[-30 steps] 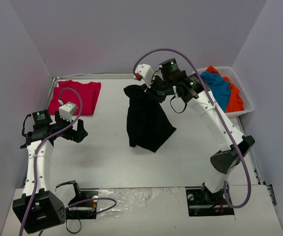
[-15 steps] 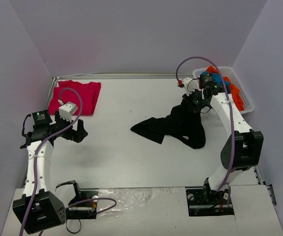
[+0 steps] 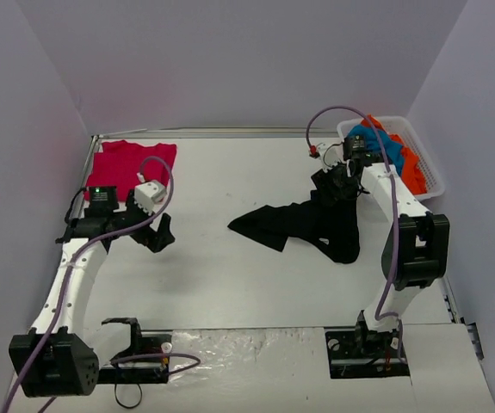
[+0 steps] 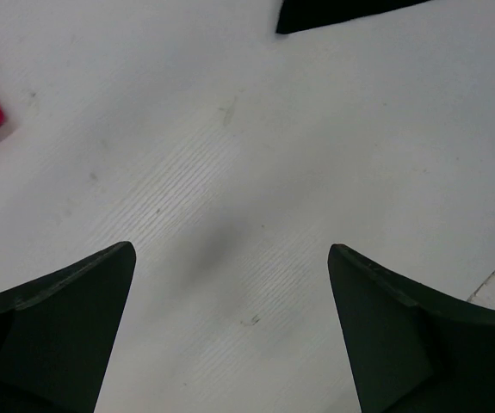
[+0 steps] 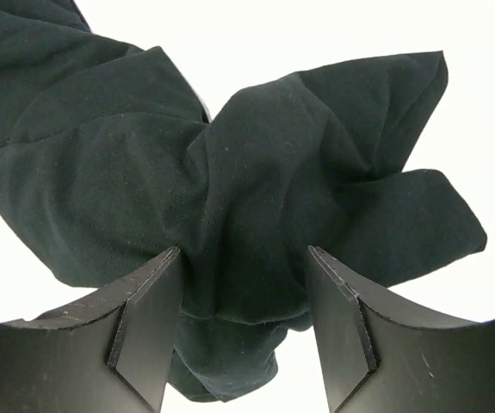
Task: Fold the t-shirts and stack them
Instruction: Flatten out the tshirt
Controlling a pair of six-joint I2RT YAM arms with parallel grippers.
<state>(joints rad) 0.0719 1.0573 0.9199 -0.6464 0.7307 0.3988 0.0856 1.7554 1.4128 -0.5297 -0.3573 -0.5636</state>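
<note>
You've just let go: right gripper (image 5: 243, 254) jaws now stand parted over the black t-shirt (image 3: 303, 225). It hung lifted a second ago and now lies crumpled beside the basket (image 3: 421, 199), mid-table side. Left gripper (image 4: 232, 248), wide and empty, has edged basket-ward. Red t-shirt (image 3: 126, 162) lies well away from the basket. Likely next: spread the black one flat.

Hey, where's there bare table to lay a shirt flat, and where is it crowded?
Widest bare patch: the middle of the table, between the red t-shirt and the black t-shirt. Another strip lies in front of the black t-shirt, toward the near edge. Crowded: the right side, where black t-shirt, right tool and basket bunch together; the left tool hovers at left.
</note>
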